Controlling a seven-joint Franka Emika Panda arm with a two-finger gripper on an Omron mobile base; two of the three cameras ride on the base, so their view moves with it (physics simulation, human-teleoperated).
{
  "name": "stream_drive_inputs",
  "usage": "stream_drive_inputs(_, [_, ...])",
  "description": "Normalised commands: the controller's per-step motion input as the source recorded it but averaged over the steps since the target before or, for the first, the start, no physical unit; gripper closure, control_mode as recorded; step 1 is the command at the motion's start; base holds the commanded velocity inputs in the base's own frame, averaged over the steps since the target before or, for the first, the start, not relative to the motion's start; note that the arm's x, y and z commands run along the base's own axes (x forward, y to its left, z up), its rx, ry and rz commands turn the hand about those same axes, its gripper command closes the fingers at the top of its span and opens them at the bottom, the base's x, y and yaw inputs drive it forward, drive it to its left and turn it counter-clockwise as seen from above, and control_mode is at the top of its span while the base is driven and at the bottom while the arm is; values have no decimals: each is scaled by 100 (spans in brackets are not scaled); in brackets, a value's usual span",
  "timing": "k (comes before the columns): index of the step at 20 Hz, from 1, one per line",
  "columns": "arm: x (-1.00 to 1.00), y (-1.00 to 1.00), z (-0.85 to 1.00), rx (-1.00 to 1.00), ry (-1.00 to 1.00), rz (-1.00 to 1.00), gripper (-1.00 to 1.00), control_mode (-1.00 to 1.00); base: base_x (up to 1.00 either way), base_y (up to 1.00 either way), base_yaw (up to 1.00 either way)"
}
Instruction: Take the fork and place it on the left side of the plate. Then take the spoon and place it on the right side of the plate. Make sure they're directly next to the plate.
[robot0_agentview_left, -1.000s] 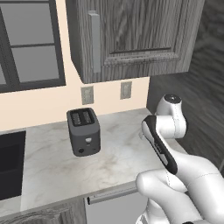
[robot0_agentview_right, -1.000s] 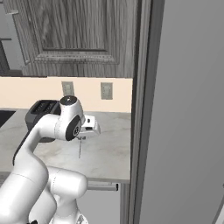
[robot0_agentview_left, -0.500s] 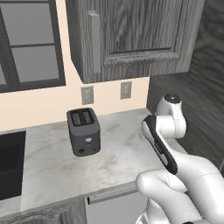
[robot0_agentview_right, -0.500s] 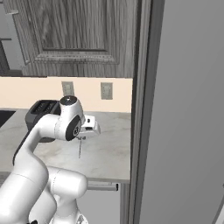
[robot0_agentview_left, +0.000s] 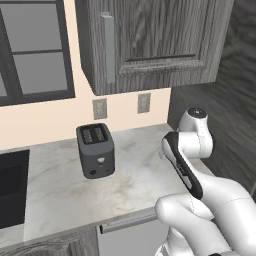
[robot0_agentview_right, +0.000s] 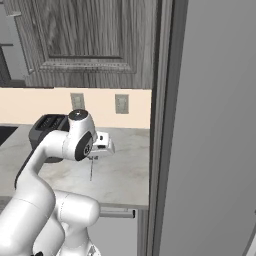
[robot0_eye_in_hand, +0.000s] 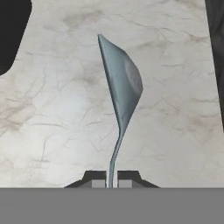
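my gripper (robot0_eye_in_hand: 111, 183) stays clenched on the spoon (robot0_eye_in_hand: 122, 89), whose bowl hangs mid-frame in the hand view over bare marble counter (robot0_eye_in_hand: 52, 113). nothing has shifted in the last second. no plate nearby, so i judge the carry stalled.

One spoon (robot0_eye_in_hand: 124, 83), one toaster (robot0_agentview_left: 95, 150), two wall outlets (robot0_agentview_left: 99, 108) — one marble counter (robot0_agentview_left: 135, 175)
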Motion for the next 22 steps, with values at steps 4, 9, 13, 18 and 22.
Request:
stream_drive_inputs(4, [0, 0, 0, 0, 0, 0, 100, 100, -22, 0, 2])
stream_drive_inputs(9, [0, 0, 0, 0, 0, 0, 100, 100, -68, -2, 4])
stream_drive_inputs(13, [0, 0, 0, 0, 0, 0, 100, 100, -79, -3, 4])
stream_drive_inputs(18, [0, 0, 0, 0, 0, 0, 100, 100, -74, 0, 5])
stream_drive_inputs(22, [0, 0, 0, 0, 0, 0, 100, 100, -63, 0, 31])
